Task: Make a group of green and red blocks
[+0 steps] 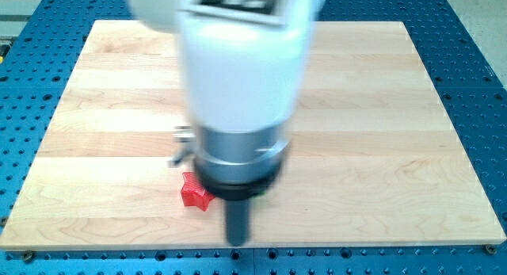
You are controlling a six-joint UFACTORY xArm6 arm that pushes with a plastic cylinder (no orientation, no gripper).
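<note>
The arm's wide white body (242, 61) and its grey-and-black collar (238, 160) hang over the middle of the wooden counter (380, 108), blurred and hiding much of the board beneath; whatever sits under them cannot be made out. A small metal fitting (181, 138) pokes out at the collar's 9 o'clock side. The counter rests on a blue perforated base (475, 53).

Only one block shows clearly: a red block (194, 192), jagged like a star, bright against the pale wood, partly tucked under the collar's edge. A sliver of a green block shows at the collar's lower right edge.

There is no hand here, only a dark rod with nothing held. My tip (238, 242) is near the counter's bottom edge, and the red block lies close by at about 10 o'clock from it, apart from it.
</note>
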